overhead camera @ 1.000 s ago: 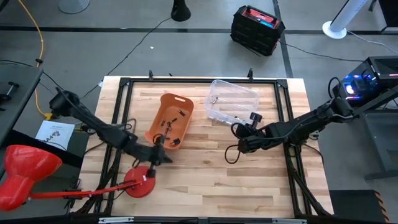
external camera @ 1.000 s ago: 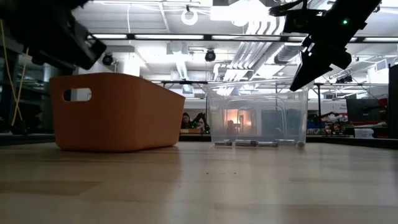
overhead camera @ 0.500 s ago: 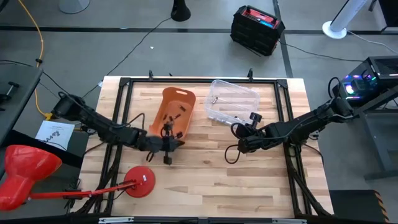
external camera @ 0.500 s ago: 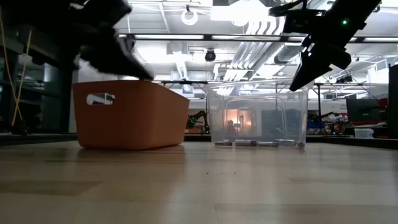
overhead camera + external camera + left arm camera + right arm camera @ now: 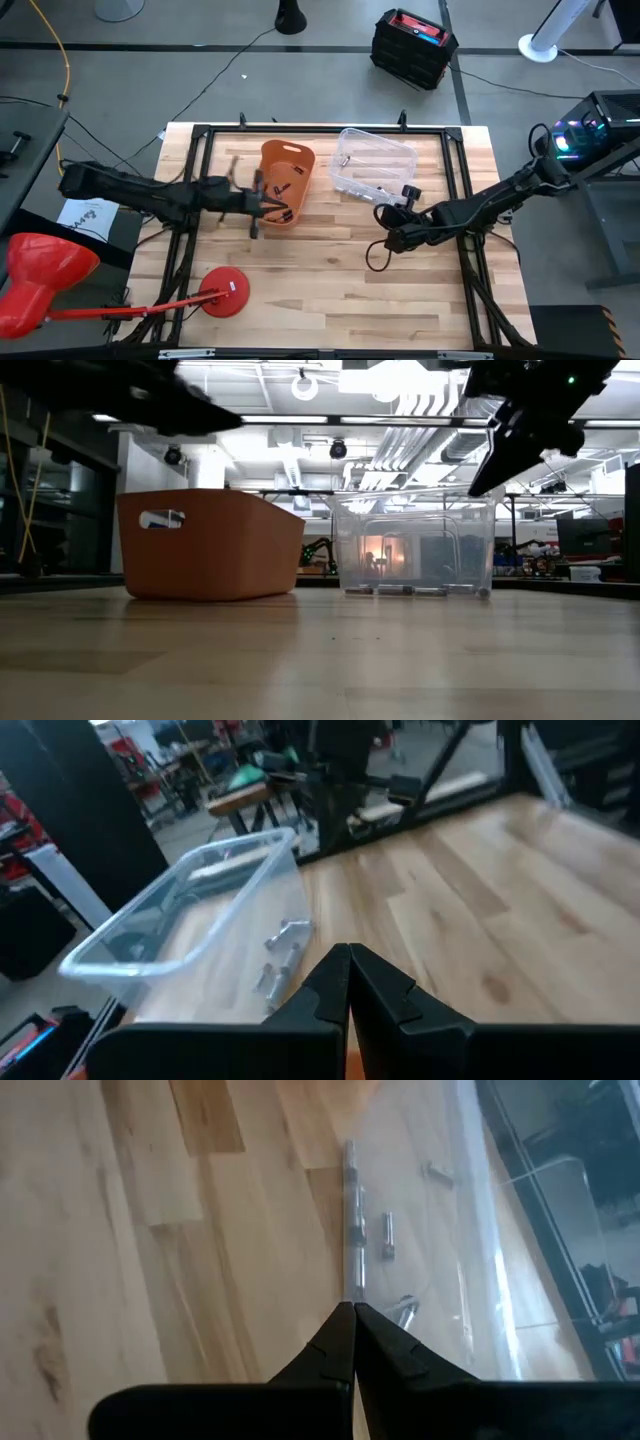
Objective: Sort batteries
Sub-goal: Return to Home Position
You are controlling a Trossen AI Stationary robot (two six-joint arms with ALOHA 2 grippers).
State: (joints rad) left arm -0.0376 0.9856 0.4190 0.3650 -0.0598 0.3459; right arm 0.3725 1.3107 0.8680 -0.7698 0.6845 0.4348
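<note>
While left hand (image 5: 348,952) and right hand (image 5: 353,1308) pinch together | 1 orange bin (image 5: 210,550) | 1 clear bin (image 5: 415,540) | batteries (image 5: 387,1230) inside

The left hand (image 5: 348,958) has its two dark fingers pressed tip to tip, holding nothing. Past them lies the pale wooden table (image 5: 500,900). On it stands a clear bin (image 5: 235,900) with a few silvery batteries (image 5: 283,935) lying on its floor. At the table's far edge rise dark frame posts (image 5: 345,780); the room behind them is too blurred to read.
</note>
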